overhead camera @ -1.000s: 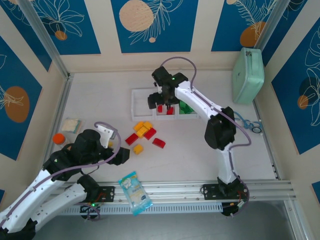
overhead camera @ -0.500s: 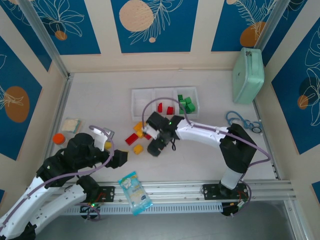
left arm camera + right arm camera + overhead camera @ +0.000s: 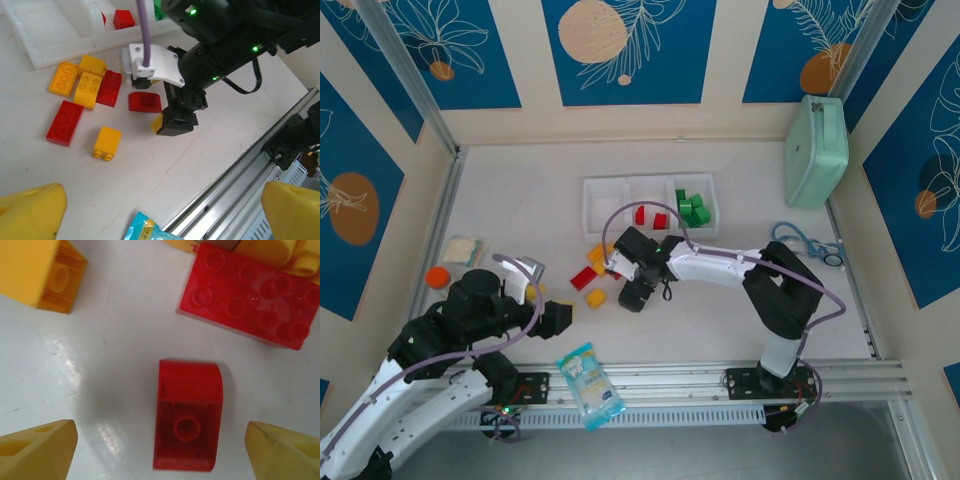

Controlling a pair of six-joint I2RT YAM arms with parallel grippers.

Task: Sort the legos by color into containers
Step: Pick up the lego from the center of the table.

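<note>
Right pincer (image 3: 161, 452) spread wide around a red lego (image 3: 190, 405)
Glossy, round-shouldered plastic, untouched on the white worktop (image 3: 125, 315); left pincer (image 3: 161, 212) parted, empty.

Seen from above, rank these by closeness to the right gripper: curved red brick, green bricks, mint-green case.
1. Curved red brick: under the right gripper.
2. Green bricks: right compartment of the tray.
3. Mint-green case: back right.

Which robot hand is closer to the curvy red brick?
Right. The right gripper hangs directly over the curvy red brick, jaws open either side; the left gripper sits off to its near-left.
</note>
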